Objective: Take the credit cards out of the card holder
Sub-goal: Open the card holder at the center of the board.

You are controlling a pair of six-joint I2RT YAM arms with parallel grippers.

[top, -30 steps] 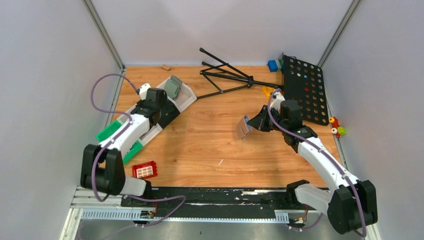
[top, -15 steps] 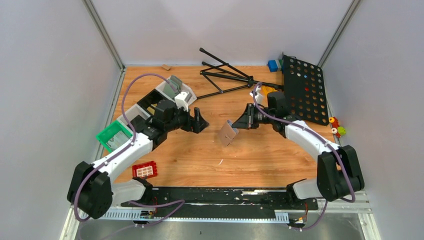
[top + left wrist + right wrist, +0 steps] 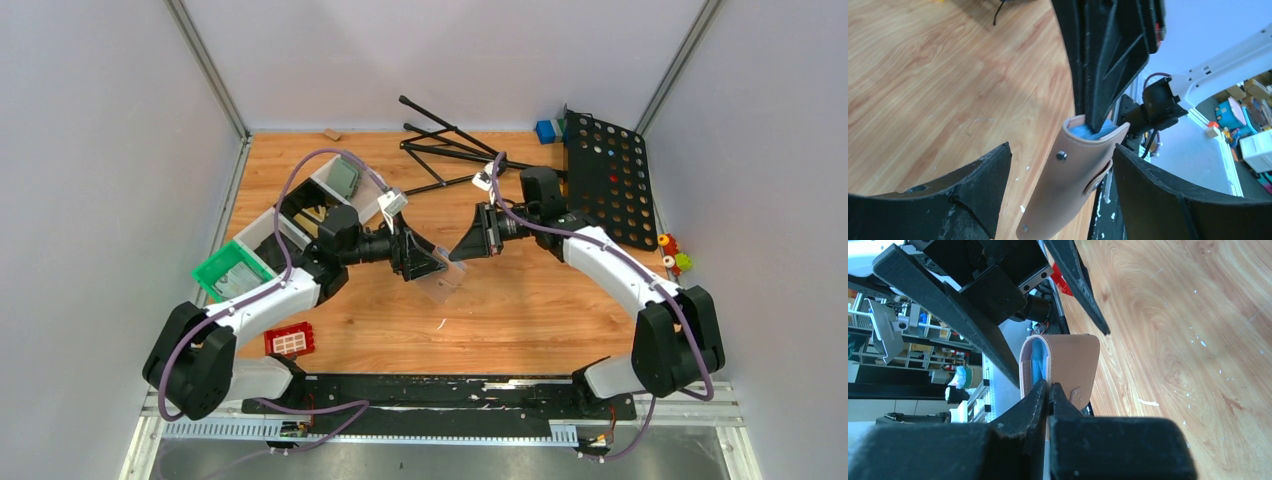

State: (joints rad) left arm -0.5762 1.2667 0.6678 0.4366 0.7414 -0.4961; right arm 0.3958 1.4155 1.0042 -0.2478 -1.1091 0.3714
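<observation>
Holding the flat salmon-tan leather card holder with light blue lining (image 3: 440,283) aloft over the middle of the wooden surface (image 3: 540,320), the right claw (image 3: 1049,386) is pinched tight on one edge, while the left claw (image 3: 1062,150) stands wide apart, one finger either side of the holder, touching nothing visible. Handing the holder over from the right claw to the left seems the step in hand, and no card shows plainly; next the left claw must close on the holder itself, and the right claw open and let it go.
</observation>
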